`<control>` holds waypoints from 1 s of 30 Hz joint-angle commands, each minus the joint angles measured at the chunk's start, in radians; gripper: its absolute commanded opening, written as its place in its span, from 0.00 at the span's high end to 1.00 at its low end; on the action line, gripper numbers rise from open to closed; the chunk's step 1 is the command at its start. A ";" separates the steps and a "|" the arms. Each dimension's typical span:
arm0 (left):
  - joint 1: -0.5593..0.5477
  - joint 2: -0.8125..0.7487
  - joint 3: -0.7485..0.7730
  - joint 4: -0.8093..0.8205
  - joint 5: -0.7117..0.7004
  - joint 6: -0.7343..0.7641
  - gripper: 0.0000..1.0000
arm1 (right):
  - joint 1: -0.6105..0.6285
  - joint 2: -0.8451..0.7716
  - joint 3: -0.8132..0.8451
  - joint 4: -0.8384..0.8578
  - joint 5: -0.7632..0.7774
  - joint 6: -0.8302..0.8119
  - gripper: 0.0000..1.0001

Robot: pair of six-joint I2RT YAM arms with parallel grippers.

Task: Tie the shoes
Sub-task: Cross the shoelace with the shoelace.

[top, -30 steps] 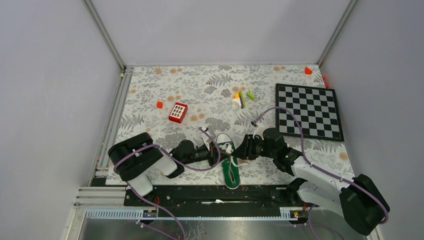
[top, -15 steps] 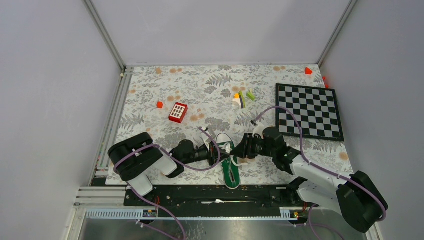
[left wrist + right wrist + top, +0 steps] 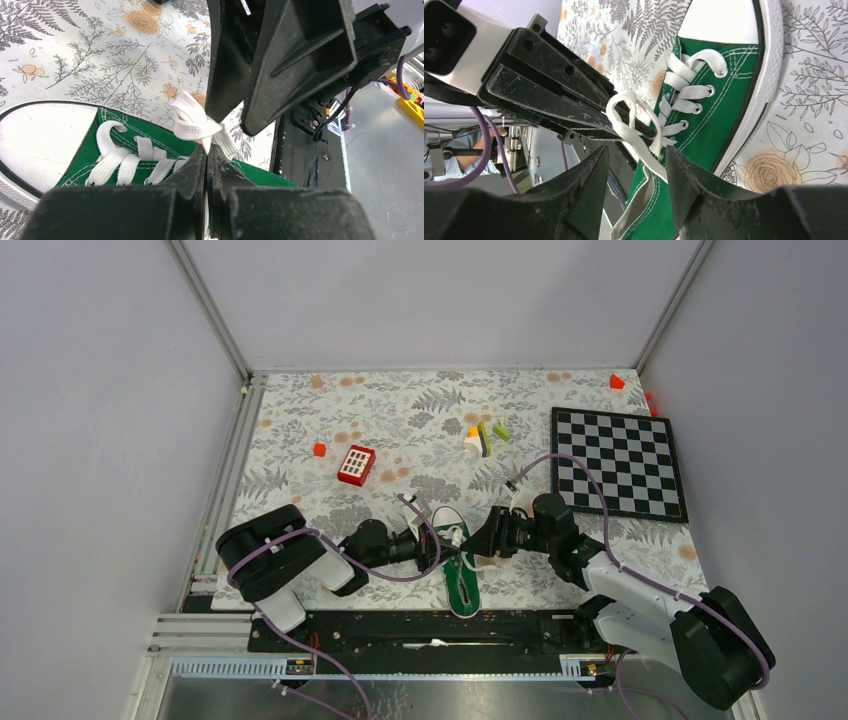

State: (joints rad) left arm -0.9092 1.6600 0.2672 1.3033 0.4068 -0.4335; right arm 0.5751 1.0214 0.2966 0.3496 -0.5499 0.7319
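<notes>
Reaching across the floral table (image 3: 400,410), two robot arms meet at the lower centre of the overhead frame, where the green sneaker (image 3: 461,578) lies with its toe toward the top. The left gripper (image 3: 207,150) is pinched tight on the white laces (image 3: 192,122), while the right gripper (image 3: 636,152) stands with fingers apart, a lace strand running loose through the gap.

Inside a robotics lab's enclosed test cell.
Walled in by plain grey panels (image 3: 430,300) on aluminium posts (image 3: 208,308), laid with a floral-print table cover (image 3: 400,410) carrying a chessboard (image 3: 618,462) and small coloured blocks (image 3: 484,436), and fitted with a left arm (image 3: 275,562) and a right arm (image 3: 650,600) bolted to a black base rail (image 3: 400,627).
</notes>
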 commanded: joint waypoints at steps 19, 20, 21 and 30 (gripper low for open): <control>0.016 -0.030 0.008 0.045 0.003 0.030 1.00 | -0.039 -0.096 -0.013 -0.046 0.051 -0.017 0.58; 0.016 -0.029 0.006 0.048 0.002 0.030 1.00 | -0.038 -0.094 -0.012 -0.045 0.060 -0.016 0.60; 0.016 -0.032 0.005 0.048 0.002 0.030 1.00 | -0.038 -0.091 -0.011 -0.040 0.060 -0.018 0.60; 0.016 -0.047 0.003 0.068 0.023 0.046 1.00 | -0.038 0.049 0.034 0.051 -0.016 -0.015 0.55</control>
State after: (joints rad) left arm -0.8978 1.6444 0.2672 1.2922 0.4076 -0.4149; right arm 0.5423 1.0317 0.2817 0.3134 -0.5270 0.7200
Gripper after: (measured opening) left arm 0.013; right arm 0.440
